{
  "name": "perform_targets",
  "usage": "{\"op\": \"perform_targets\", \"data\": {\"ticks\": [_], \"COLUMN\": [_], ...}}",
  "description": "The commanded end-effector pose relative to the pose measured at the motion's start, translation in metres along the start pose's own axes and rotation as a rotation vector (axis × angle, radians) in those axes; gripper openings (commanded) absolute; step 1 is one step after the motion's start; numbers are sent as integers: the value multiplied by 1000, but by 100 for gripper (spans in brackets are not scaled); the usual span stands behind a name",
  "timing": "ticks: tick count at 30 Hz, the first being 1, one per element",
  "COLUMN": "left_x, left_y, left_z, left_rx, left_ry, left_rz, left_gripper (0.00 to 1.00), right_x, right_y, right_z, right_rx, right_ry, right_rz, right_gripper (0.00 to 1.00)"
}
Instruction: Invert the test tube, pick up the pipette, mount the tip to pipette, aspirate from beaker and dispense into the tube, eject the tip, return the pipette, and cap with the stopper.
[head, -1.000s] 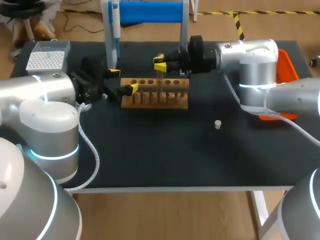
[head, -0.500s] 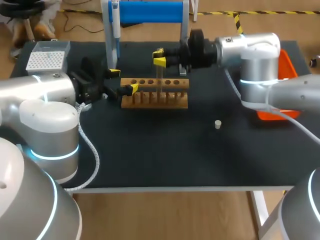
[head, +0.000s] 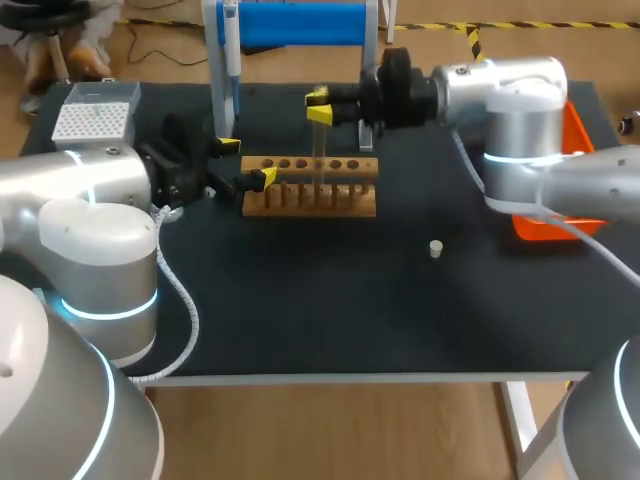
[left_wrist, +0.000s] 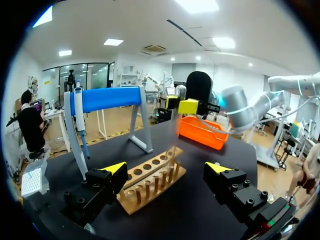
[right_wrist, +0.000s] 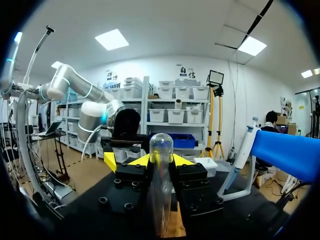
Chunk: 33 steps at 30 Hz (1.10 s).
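The right gripper (head: 318, 106) comes in from the upper right of the head view. It pinches the test tube (head: 319, 150) near its top and holds it upright over the wooden rack (head: 310, 190) at upper centre. I cannot tell whether the tube's lower end is clear of the holes. The right wrist view shows its rounded closed end uppermost, so it probably needs turning over before it can take liquid. The left gripper (head: 246, 162) has its fingers spread and is still, well above the table near the rack's left end. The stopper (head: 436, 248) lies well apart, right of centre.
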<state>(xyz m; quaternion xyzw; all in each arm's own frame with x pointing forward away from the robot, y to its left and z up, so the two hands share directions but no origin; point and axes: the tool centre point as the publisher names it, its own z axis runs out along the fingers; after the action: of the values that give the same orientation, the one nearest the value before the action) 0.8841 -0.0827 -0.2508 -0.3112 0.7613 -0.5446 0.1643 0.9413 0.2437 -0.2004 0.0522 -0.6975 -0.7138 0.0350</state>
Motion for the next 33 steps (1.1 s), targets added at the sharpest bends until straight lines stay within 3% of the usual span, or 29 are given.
{"op": "perform_targets", "data": {"ticks": [1,9,27,31,33], "left_x": [0,0,0,0,0], "left_y": [2,2,2,2,2], "left_z": [0,0,0,0,0], "left_rx": [8,8,8,8,8], "left_ry": [2,2,2,2,2], "left_rz": [1,1,1,1,1], "left_gripper": [100,100,100,100,100], "right_x": [9,21,21,5,-1], "right_y": [14,36,36,36,39], "right_z": [-7,-20,-20,-19,-18], "right_rx": [9,3,3,87,88], "right_ry": [-21,-24,-24,-102,-121], "right_rz": [7,0,0,354,505], "right_gripper": [0,0,0,0,0]}}
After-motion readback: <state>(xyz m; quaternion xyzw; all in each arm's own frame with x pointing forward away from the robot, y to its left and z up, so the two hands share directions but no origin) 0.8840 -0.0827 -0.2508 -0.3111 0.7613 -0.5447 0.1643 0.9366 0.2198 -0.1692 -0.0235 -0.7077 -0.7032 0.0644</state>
